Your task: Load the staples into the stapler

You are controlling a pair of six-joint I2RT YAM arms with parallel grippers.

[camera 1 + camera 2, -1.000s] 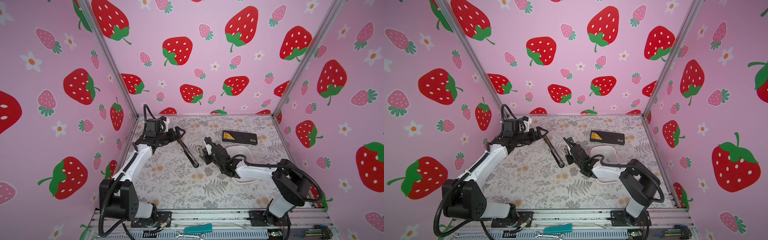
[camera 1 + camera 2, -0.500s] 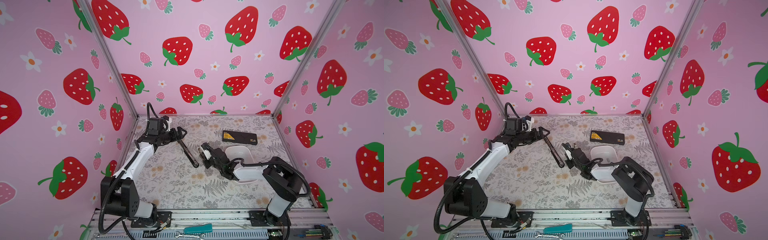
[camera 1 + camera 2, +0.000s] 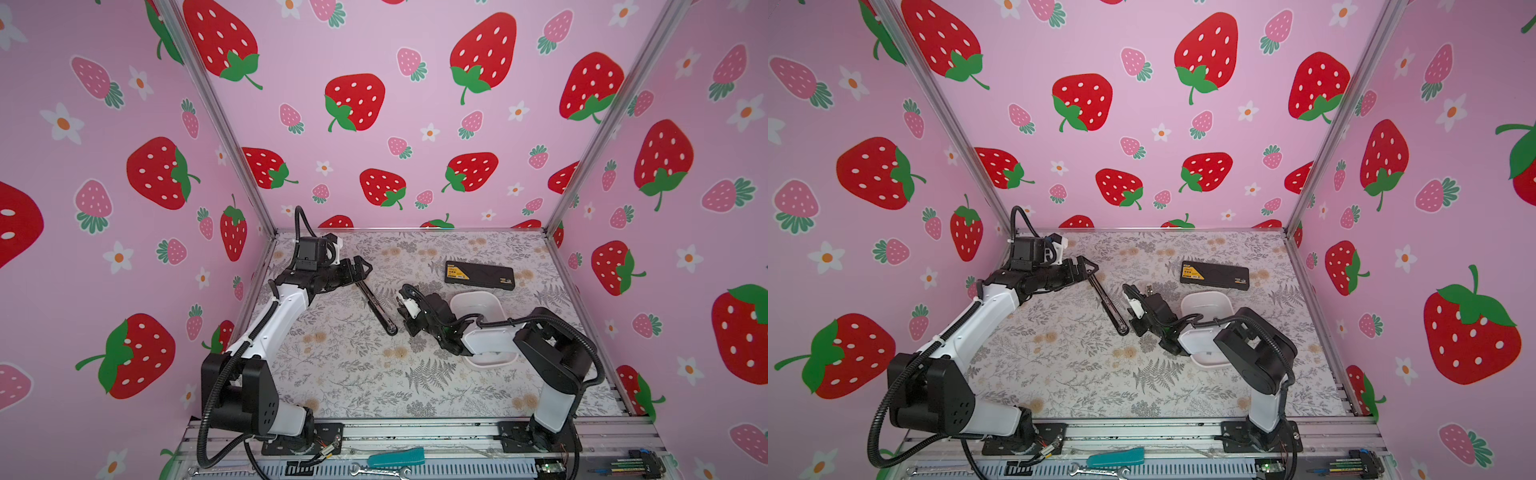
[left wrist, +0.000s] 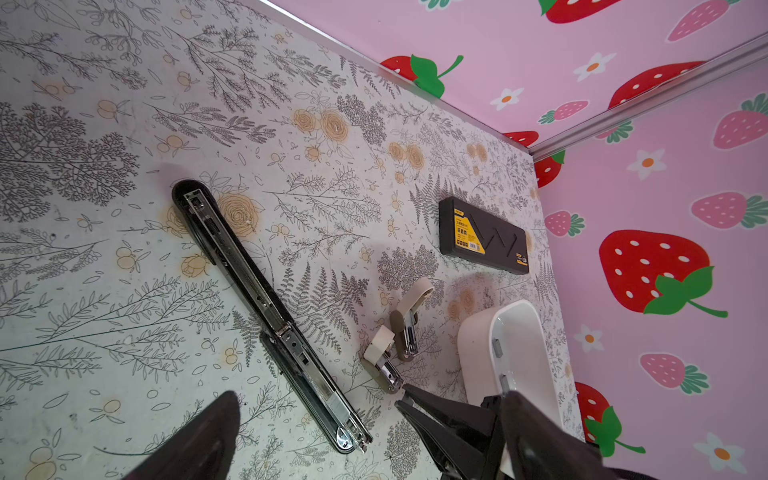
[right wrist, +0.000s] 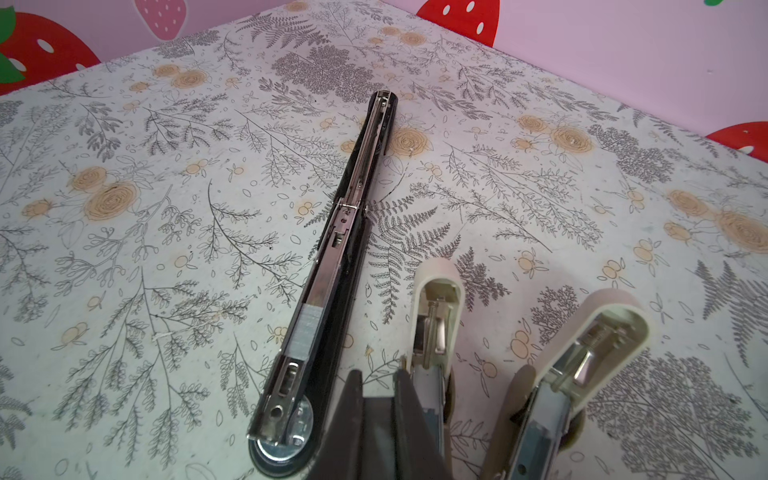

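Lying beside the black stapler (image 3: pixel 379 307), beige staplers (image 5: pixel 436 316) crowd the clenched right gripper (image 5: pixel 376 374); left gripper (image 3: pixel 363 268) released

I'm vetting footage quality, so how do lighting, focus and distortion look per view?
In both top views, wide-angle stretch splays the corner posts; light is even. Left wrist view: the left claw blurs dark near the lens. Right wrist view: the black stapler is sharp, its metal glinting.

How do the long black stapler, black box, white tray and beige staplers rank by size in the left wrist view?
long black stapler
white tray, then black box
beige staplers, both alike
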